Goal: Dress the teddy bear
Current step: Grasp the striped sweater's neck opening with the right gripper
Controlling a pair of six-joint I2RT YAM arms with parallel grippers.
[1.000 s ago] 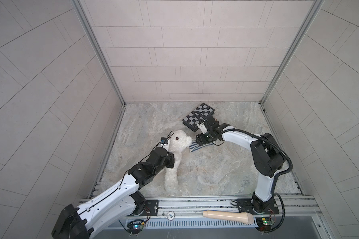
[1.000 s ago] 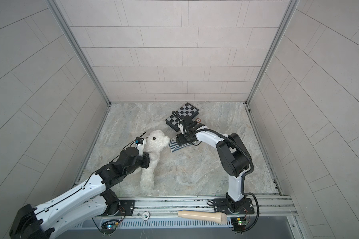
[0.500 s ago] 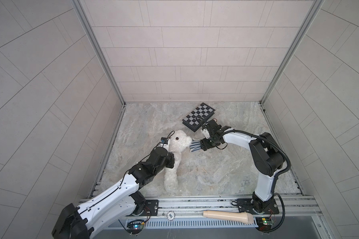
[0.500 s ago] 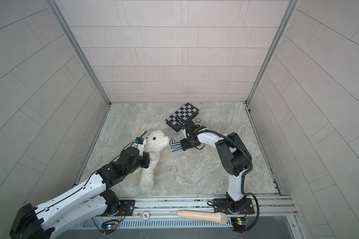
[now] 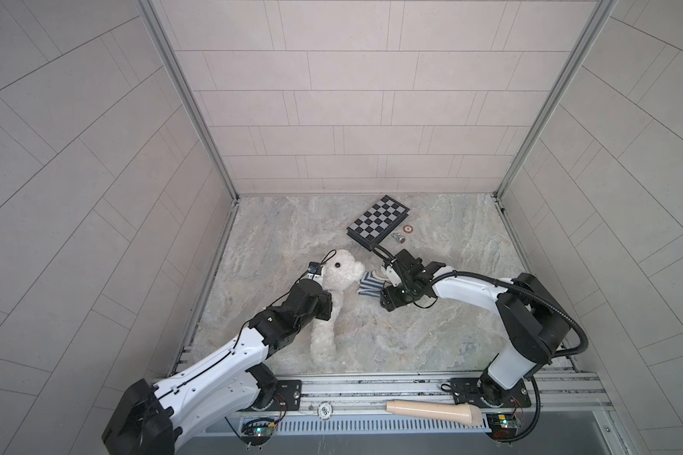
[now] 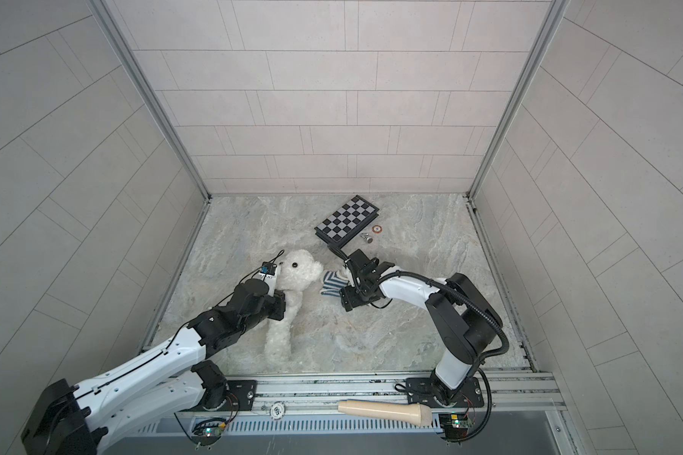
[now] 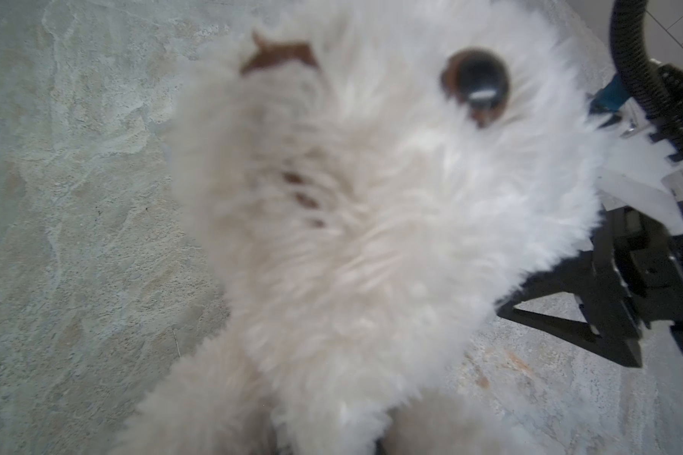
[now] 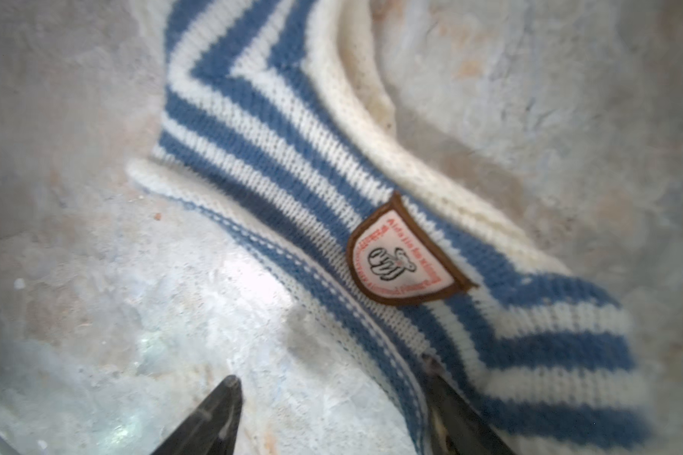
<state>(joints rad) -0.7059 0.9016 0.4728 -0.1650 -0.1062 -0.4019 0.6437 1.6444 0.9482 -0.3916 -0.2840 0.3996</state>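
In a top view, the teddy bear [image 5: 336, 289] lies centre-left on the worktop [image 5: 430, 335], with the left gripper [image 5: 326, 301] fingers clenched at its shoulder. In the left wrist view, the bear fills the frame and hides the fingers. In the right wrist view, the right gripper [image 8: 332, 413] fingers are released, and one touches the striped shirt [image 8: 332, 189] hem at lower right.

The fluffy white plush teddy bear [image 5: 324, 338] [image 6: 279, 335] lies stretched out on the grey marbled tabletop [image 5: 430, 338], left of the middle; its round head points toward the back wall and its stubby legs toward the front; the trunk runs nearly straight, with the head tipped a little to the right. White fur shows over head, trunk and legs; one small black bead marks the face in both top views. In the left wrist view the teddy bear [image 7: 371, 244] fills most of the picture; its long fur is blurred; a glossy black bead and a brown stitched mark show on the head.
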